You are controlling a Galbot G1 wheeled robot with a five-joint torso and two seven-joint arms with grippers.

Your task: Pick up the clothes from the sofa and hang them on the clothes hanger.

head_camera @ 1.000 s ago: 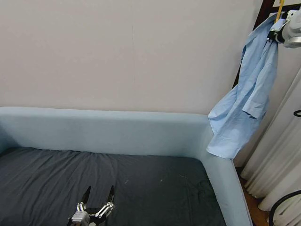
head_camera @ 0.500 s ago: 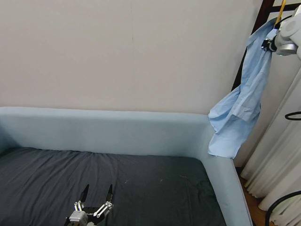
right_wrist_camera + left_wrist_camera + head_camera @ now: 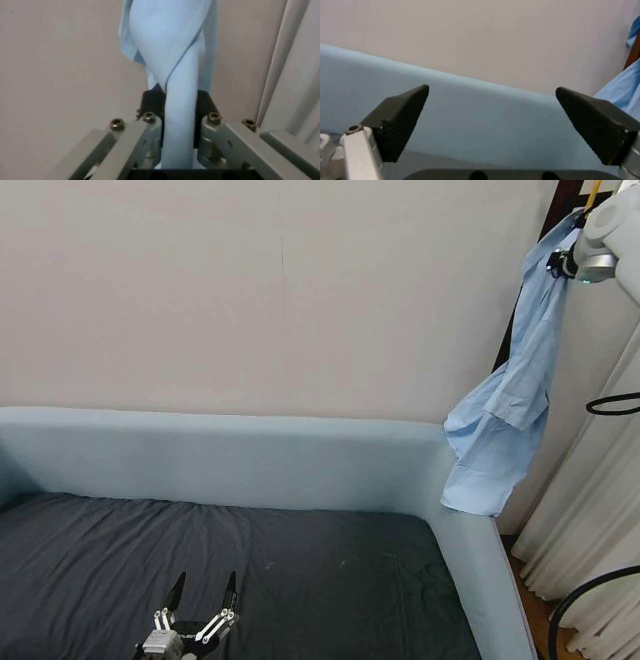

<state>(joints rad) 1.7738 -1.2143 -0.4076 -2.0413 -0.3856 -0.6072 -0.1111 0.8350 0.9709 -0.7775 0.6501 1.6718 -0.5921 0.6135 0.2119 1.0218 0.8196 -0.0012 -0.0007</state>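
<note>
a plain pale wall (image 3: 250, 290) fills the background in the head view, with a light blue sofa (image 3: 230, 460) running along it and a dark seat cushion (image 3: 300, 570) below the backrest. at the far right, above the sofa's arm, a light blue shirt (image 3: 520, 400) hangs down in front of a dark post (image 3: 562, 202), its lower hem draped just over the corner of the sofa arm. the right gripper (image 3: 558, 264) is raised high beside the post and grips the shirt near its top. white curtains (image 3: 590, 510) fall to the right of the shirt. the left gripper (image 3: 206, 585) sits low over the seat cushion with its two fingers spread wide and nothing between them. in the left wrist view, the black ridged fingers (image 3: 402, 120) stand far apart, framing the sofa backrest and the wall, with a bit of the shirt at the edge. in the right wrist view, the dark pads (image 3: 150, 100) are pressed in on a twisted fold of the shirt, which rises straight out from between them against the wall, with the curtain alongside.
</note>
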